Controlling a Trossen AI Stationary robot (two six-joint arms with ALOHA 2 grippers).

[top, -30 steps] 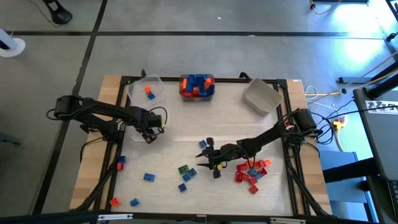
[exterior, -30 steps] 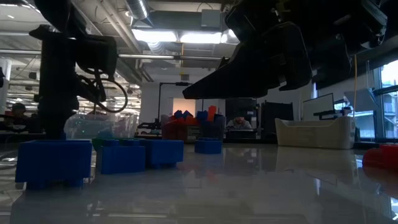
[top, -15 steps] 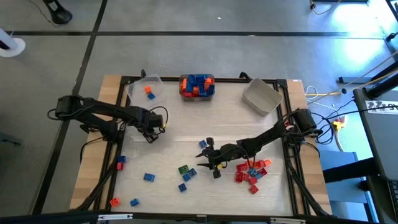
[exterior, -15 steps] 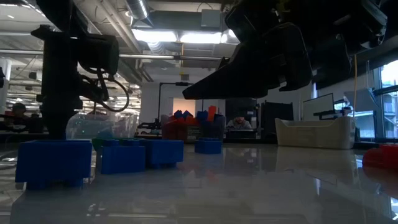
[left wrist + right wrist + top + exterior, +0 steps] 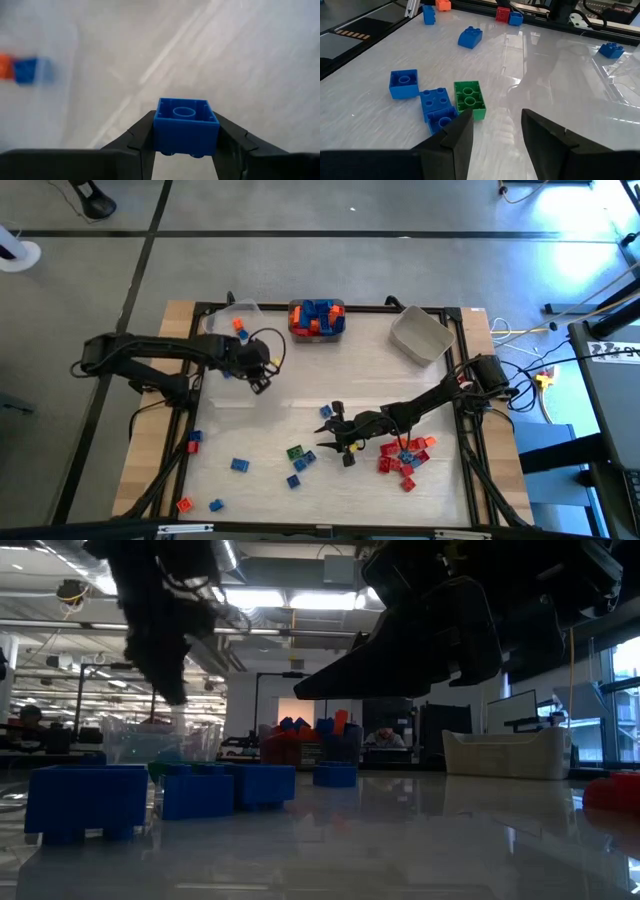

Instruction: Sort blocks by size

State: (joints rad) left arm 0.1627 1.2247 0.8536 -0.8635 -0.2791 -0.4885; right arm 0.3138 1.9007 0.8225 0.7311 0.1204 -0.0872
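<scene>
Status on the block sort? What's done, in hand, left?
Done: the clear bin holds two small blocks; the middle bin is full of blue and orange ones.

In hand: the left claw grips a small blue block beside the clear bin.

Left: a red pile, a green block and scattered blue ones lie loose. The grey bin looks empty. The right claw hangs open near the green block.

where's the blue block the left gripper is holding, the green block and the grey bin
blue block [image 5: 185,125], left wrist view, on its front face between the fingers
green block [image 5: 468,98], right wrist view, on its hollow upturned side
grey bin [image 5: 421,335], high view, on its inside floor
</scene>
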